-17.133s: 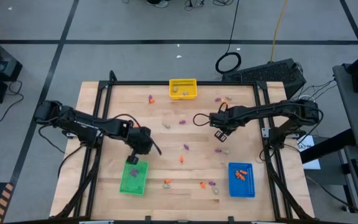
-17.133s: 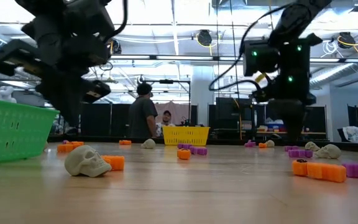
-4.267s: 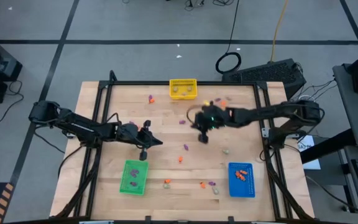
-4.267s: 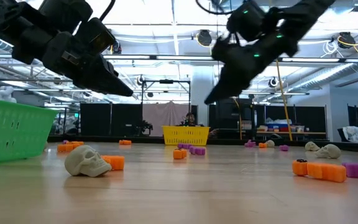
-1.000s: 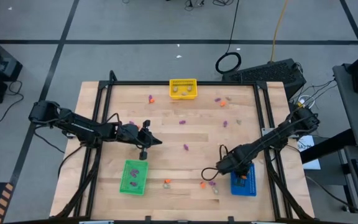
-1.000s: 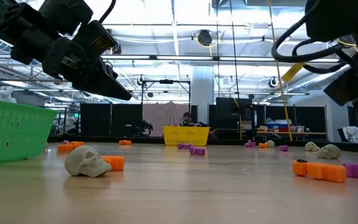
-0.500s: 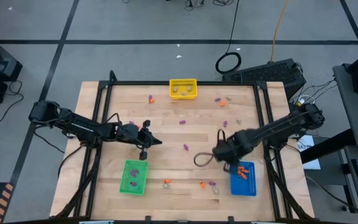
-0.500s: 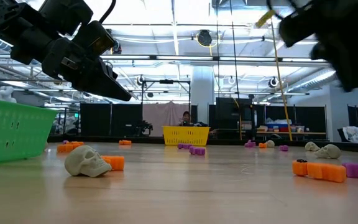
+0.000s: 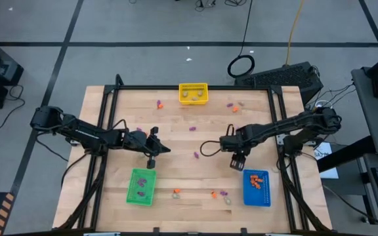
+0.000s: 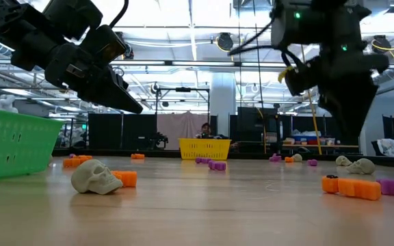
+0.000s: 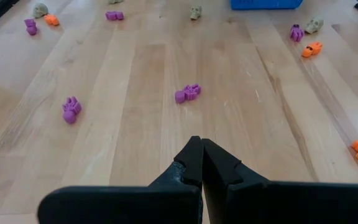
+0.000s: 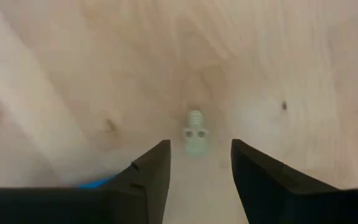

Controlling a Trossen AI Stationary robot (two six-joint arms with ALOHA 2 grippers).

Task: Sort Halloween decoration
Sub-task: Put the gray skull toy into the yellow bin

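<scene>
Small orange, purple and pale trinkets of the Halloween decoration lie scattered on the wooden table [image 9: 176, 141]. My right gripper [image 12: 197, 149] hangs open, pointing down, above a pale skull [image 12: 195, 140] that lies on the wood beyond its fingertips. It stands just beyond the blue bin [image 9: 255, 189], which holds orange pieces. My left gripper [image 11: 199, 144] hovers shut over the table's left middle [image 9: 165, 150], beyond the green bin [image 9: 141, 187]. A purple trinket [image 11: 188, 93] lies ahead of it.
A yellow bin [image 9: 193, 93] with pale pieces stands at the far edge. Near the front edge lie a skull [image 10: 94, 176] with an orange piece [image 10: 125, 179], and an orange and purple row [image 10: 361, 187]. A black frame borders the table. A person stands far behind.
My right gripper has swung toward the blue bin and the table's front edge and a little up, and now stands over the pale skull. My left arm has moved a little and risen.
</scene>
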